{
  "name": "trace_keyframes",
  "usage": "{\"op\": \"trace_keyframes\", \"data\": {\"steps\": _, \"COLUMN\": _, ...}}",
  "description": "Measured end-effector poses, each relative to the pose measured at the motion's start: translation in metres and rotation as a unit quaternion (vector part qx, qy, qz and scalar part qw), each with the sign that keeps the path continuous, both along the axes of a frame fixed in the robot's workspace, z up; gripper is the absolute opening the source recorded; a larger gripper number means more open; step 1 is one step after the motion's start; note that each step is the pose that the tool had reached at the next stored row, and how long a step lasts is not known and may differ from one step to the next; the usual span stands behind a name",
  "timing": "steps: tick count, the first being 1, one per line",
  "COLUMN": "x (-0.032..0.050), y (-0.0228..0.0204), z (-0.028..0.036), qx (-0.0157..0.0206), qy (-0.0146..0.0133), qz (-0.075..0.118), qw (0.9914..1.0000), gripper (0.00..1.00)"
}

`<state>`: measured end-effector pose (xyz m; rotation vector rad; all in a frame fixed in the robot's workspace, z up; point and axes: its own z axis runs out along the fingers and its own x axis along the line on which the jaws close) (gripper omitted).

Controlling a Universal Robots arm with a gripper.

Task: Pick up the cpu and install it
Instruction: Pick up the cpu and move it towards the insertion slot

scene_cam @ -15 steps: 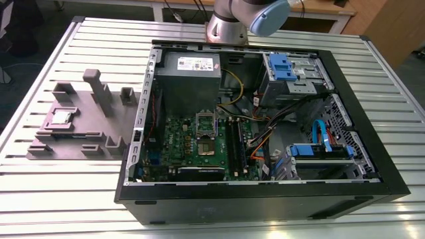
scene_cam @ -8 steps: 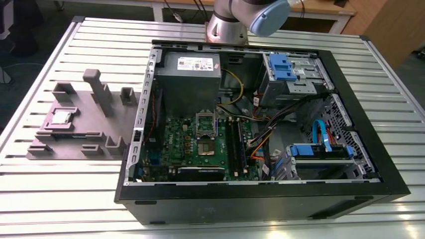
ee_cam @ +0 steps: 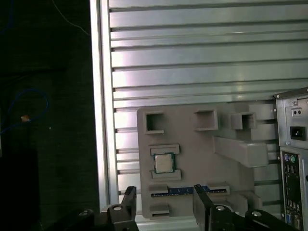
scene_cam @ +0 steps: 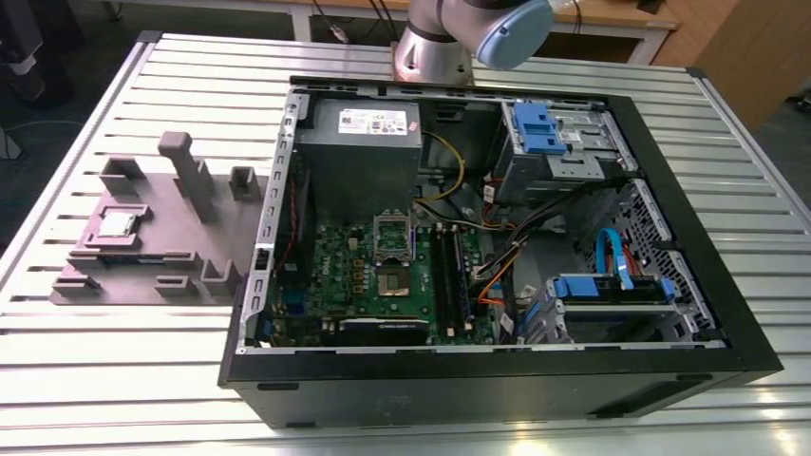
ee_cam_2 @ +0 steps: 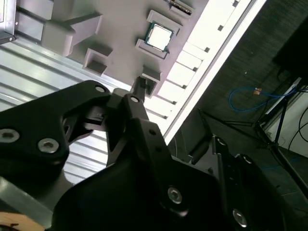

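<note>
The cpu (scene_cam: 121,223) is a small silver square lying flat in a recess of the grey fixture block (scene_cam: 152,252), on the exterior view's left, beside the computer case. Both wrist views look down on the cpu (ee_cam: 163,163) (ee_cam_2: 159,37) from well above. My gripper (ee_cam: 163,190) hangs high over the fixture, open, with nothing between its black fingers (ee_cam: 129,199). In the second wrist view the gripper (ee_cam_2: 140,85) is seen from the side. The motherboard's socket (scene_cam: 393,282) lies inside the open case, with its latch frame raised behind it.
The open black computer case (scene_cam: 495,380) lies on a slatted metal table (scene_cam: 114,380), with drives, blue brackets and cables inside. A long memory stick (ee_cam: 187,191) sits in the fixture near the cpu. Tall fixture posts (scene_cam: 190,171) stand beside it. The table's edge (ee_cam: 100,120) is close by.
</note>
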<state>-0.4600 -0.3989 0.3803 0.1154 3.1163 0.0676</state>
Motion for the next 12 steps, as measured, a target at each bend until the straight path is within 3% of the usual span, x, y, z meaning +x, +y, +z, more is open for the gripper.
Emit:
{"op": "trace_keyframes", "data": {"steps": 1, "x": 0.0000, "y": 0.0000, "z": -0.0009, "qx": -0.0001, "qy": 0.0000, "qz": 0.005, "qw": 0.99999, "gripper": 0.54}}
{"op": "trace_keyframes", "data": {"steps": 2, "x": -0.0001, "y": 0.0000, "z": -0.0023, "qx": -0.0001, "qy": 0.0000, "qz": 0.014, "qw": 0.99990, "gripper": 0.60}}
{"op": "trace_keyframes", "data": {"steps": 5, "x": -0.0001, "y": 0.0000, "z": -0.0071, "qx": -0.0002, "qy": 0.0001, "qz": 0.039, "qw": 0.99922, "gripper": 0.60}}
{"op": "trace_keyframes", "data": {"steps": 9, "x": 0.0000, "y": -0.0013, "z": -0.0145, "qx": -0.0001, "qy": 0.0000, "qz": 0.044, "qw": 0.99903, "gripper": 0.60}}
{"op": "trace_keyframes", "data": {"steps": 12, "x": 0.0000, "y": -0.0058, "z": -0.0197, "qx": -0.0001, "qy": 0.0002, "qz": 0.044, "qw": 0.99902, "gripper": 0.60}}
